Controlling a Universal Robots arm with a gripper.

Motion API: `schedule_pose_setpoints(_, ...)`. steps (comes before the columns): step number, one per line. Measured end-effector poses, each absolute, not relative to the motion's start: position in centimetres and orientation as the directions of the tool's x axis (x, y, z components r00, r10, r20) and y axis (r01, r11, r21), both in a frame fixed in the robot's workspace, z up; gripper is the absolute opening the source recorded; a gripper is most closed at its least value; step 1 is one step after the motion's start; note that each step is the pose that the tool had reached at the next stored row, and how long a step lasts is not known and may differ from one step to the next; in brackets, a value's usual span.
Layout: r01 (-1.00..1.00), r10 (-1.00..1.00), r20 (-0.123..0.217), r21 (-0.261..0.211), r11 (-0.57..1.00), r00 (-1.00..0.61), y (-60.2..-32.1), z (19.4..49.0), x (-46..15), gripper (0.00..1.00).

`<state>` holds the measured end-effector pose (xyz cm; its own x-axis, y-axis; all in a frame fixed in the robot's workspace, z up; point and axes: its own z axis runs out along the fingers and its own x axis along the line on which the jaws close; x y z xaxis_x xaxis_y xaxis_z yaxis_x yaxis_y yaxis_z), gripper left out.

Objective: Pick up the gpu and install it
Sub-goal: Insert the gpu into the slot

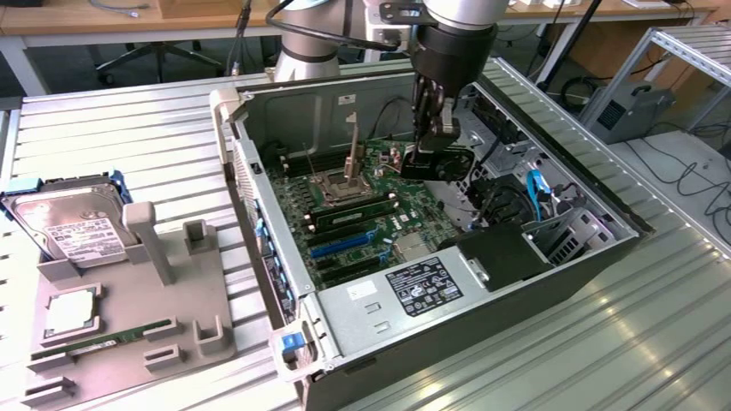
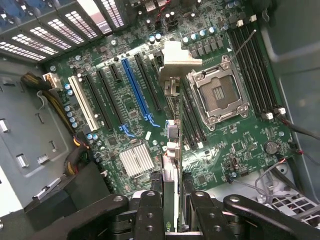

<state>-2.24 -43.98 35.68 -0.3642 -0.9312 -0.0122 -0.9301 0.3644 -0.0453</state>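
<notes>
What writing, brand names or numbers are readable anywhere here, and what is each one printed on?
Nothing is clear enough to quote.
Hard drive, white label: print too small.
Power supply box, black label: text and symbols too small.
White sticker beside that label: blurred.
Circuit board: markings too small.
Graphics card, gripped in the hand: seen edge-on, print too small.

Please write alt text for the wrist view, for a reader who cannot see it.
The gripper holds the gpu edge-on over the motherboard, silver bracket at the far end; expansion slots and the CPU socket lie beneath.
</notes>
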Motion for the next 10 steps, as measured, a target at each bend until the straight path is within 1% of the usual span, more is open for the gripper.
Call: schedule_pose_setpoints(10,-0.946,-0.947,-0.012,-0.045,0.322,-0.322,-43.98,35.67,-2.24,0.26)
